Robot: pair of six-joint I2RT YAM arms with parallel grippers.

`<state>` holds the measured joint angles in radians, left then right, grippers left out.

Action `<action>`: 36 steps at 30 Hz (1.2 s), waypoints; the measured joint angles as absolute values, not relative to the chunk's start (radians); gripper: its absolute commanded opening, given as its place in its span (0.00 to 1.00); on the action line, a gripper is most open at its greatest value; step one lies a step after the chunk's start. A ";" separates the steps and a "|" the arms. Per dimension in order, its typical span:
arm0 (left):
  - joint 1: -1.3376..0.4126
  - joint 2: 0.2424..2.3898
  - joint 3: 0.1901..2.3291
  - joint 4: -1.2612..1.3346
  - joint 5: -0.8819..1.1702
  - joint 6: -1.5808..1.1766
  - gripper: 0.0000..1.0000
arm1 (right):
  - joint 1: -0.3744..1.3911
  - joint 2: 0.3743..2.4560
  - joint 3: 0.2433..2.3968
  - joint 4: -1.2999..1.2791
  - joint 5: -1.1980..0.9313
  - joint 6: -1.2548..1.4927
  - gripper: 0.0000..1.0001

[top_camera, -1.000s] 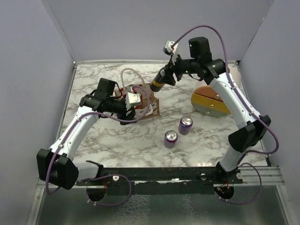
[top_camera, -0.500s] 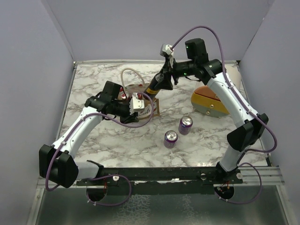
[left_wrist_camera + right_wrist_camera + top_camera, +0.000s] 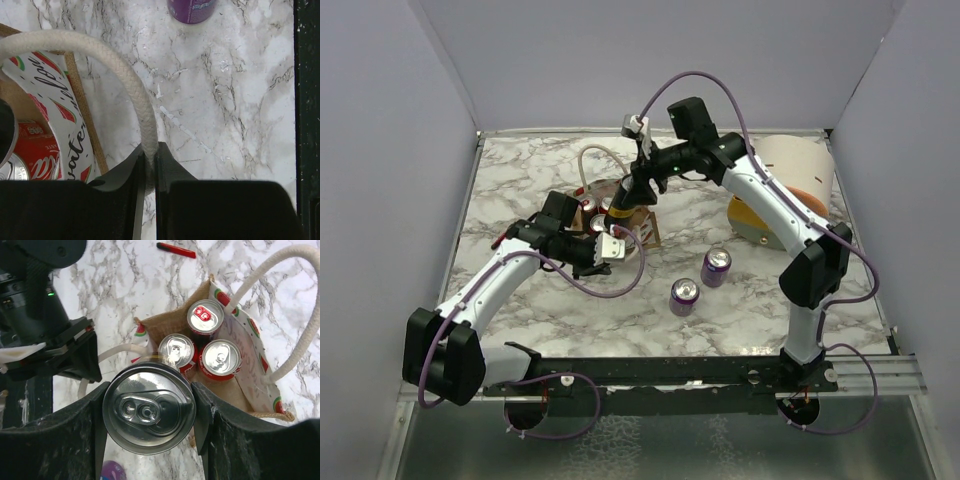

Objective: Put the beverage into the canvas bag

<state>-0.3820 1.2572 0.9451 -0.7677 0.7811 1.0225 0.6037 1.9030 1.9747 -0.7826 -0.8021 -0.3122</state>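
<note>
The beverage is a dark can (image 3: 145, 405) with a silver top. My right gripper (image 3: 149, 412) is shut on its sides and holds it tilted just above the open mouth of the canvas bag (image 3: 235, 390). Three red cans (image 3: 205, 317) stand inside the bag. From above, the held can (image 3: 624, 198) hangs at the bag's (image 3: 645, 230) far edge under the right gripper (image 3: 636, 183). My left gripper (image 3: 149, 159) is shut on the bag's white rope handle (image 3: 125, 75), on the bag's near side (image 3: 610, 246).
Two purple cans (image 3: 717, 267) (image 3: 683, 297) stand on the marble table right of the bag. A peach-and-yellow domed container (image 3: 765, 222) sits at the back right. The bag's other rope handle (image 3: 592, 158) loops toward the back. A small red object (image 3: 175, 249) lies left of the bag.
The right arm swung left and lowered the can from behind the bag to just over its mouth. The left gripper shut on the rope handle.
</note>
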 measured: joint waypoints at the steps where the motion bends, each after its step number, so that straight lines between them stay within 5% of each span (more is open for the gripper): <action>1: -0.382 1.257 0.941 -0.765 0.781 1.030 0.11 | 0.608 1.913 1.983 -0.780 -0.791 -0.308 0.01; 36: -0.382 1.253 0.907 -0.741 0.792 1.092 0.10 | 0.692 2.059 2.007 -0.794 -0.435 -0.318 0.01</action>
<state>-0.3820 1.2526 0.9066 -0.7410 0.7921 1.0916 0.6922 2.0586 2.0071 -0.7940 -0.4351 -0.3183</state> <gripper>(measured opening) 0.120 0.587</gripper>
